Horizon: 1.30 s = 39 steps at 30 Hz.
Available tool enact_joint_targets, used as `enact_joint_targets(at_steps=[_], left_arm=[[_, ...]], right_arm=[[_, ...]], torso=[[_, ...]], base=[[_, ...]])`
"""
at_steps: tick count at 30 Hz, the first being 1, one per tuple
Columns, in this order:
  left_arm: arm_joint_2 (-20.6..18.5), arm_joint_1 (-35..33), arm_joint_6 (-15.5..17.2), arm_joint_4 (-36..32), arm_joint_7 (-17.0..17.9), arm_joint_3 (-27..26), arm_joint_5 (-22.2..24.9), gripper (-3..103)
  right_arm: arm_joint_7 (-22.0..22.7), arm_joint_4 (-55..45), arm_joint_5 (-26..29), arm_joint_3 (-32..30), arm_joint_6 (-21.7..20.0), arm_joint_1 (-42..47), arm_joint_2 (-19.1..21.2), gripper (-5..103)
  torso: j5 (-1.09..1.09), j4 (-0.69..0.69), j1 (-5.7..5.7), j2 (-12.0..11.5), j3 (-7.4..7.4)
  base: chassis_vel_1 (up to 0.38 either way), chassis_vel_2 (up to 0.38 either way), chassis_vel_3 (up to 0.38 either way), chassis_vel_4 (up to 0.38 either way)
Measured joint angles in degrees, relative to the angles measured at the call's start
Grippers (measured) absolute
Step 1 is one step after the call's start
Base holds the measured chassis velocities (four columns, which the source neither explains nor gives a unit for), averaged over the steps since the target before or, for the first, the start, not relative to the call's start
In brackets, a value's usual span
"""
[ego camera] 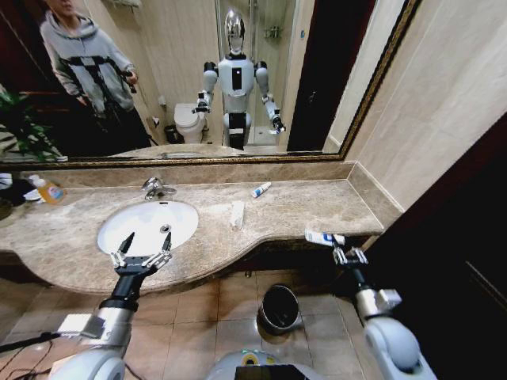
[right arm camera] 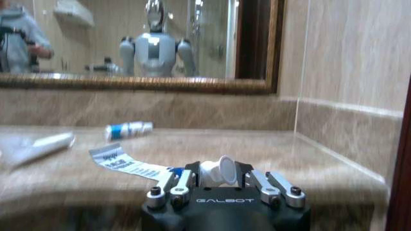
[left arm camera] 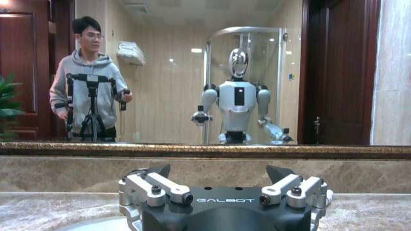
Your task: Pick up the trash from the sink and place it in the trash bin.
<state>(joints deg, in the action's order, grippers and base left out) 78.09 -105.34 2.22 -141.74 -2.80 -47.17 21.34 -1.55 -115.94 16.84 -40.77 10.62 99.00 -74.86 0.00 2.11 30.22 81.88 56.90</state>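
Head view: my right gripper (ego camera: 349,255) is clamped on a white tube with blue marks (ego camera: 320,237) just off the counter's front edge, above the floor near the trash bin (ego camera: 279,308). My left gripper (ego camera: 142,255) hangs spread apart over the sink (ego camera: 111,229), probably touching nothing.

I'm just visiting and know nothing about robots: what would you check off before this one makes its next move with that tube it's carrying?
1. Grip on the load: the right gripper is shut on a white tube with blue marks. Ok.
2. Load clear of the counter: the tube sits at the counter's front edge; contact cannot tell.
3. Drop target: the trash bin stands open on the floor, below and to the left of the right gripper. Ok.
4. Other arm out of the way: the left gripper is open at the front rim of the sink, far from the bin. Ok.
5. Work left: a second tube and a flat packet lie on the counter. Ok.
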Motion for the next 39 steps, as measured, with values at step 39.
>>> enact_joint_targets(at_steps=[39], left_arm=[[0.0, 0.0, 0.0, 0.0, 0.0, 0.0, 0.0, 100]], right_arm=[[-6.68, 66.52, -23.56, 13.0, 1.94, -30.23, -9.05, 35]], torso=[[0.0, 0.0, 0.01, 0.0, 0.01]], base=[[0.0, 0.0, 0.0, 0.0]])
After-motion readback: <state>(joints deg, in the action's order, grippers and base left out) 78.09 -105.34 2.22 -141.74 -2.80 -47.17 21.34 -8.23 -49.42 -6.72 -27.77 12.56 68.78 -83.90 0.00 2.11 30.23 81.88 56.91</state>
